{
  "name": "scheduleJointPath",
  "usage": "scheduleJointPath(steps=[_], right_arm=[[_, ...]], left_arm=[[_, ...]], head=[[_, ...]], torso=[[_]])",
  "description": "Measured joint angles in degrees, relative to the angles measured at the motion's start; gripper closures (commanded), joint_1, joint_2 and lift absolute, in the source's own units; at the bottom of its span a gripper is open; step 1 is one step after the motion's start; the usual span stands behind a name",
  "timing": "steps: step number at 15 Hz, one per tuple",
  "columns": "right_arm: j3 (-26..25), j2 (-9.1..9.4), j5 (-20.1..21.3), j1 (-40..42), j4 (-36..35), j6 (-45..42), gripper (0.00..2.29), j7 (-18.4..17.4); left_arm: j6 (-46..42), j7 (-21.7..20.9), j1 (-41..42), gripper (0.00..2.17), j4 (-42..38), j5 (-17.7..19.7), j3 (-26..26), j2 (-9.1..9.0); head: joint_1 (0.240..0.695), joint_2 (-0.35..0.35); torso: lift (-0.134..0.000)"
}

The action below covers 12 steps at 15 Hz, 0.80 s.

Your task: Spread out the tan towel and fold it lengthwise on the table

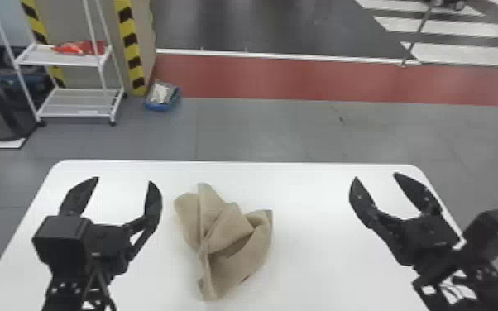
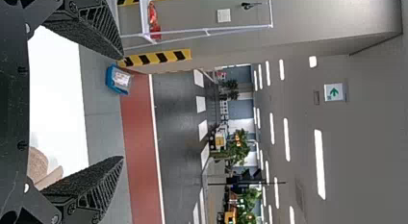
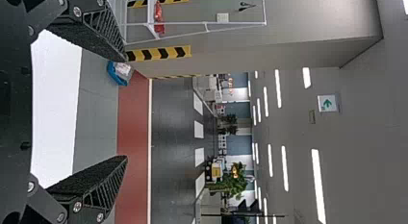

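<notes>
The tan towel (image 1: 227, 235) lies crumpled in a loose heap on the white table (image 1: 314, 264), left of the table's middle, with several raised folds. My left gripper (image 1: 124, 180) is held to the towel's left, its two fingers wide apart and nothing between them. Farther off on the towel's right, my right gripper (image 1: 375, 177) is likewise open and holds nothing. In the left wrist view, the left gripper (image 2: 123, 107) stands open, with part of the towel (image 2: 41, 167) beside its lower finger. The right wrist view has the right gripper (image 3: 127, 108) with fingers spread.
Beyond the table's far edge (image 1: 235, 162) is grey floor with a blue bin (image 1: 162, 97). A white wheeled rack (image 1: 76, 103) stands at the far left, near a pillar with yellow and black stripes (image 1: 130, 45).
</notes>
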Motion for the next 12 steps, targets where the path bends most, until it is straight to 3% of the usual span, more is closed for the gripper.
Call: scheduleJointPath(steps=[12], right_arm=[[-0.66,0.00,0.17,-0.82,1.83,-0.93,0.18,0.35]], left_arm=[[-0.33,-0.18,1.78,0.16,-0.15,0.83,0.08,0.13]], head=[[0.695,-0.112]], torso=[[0.000]])
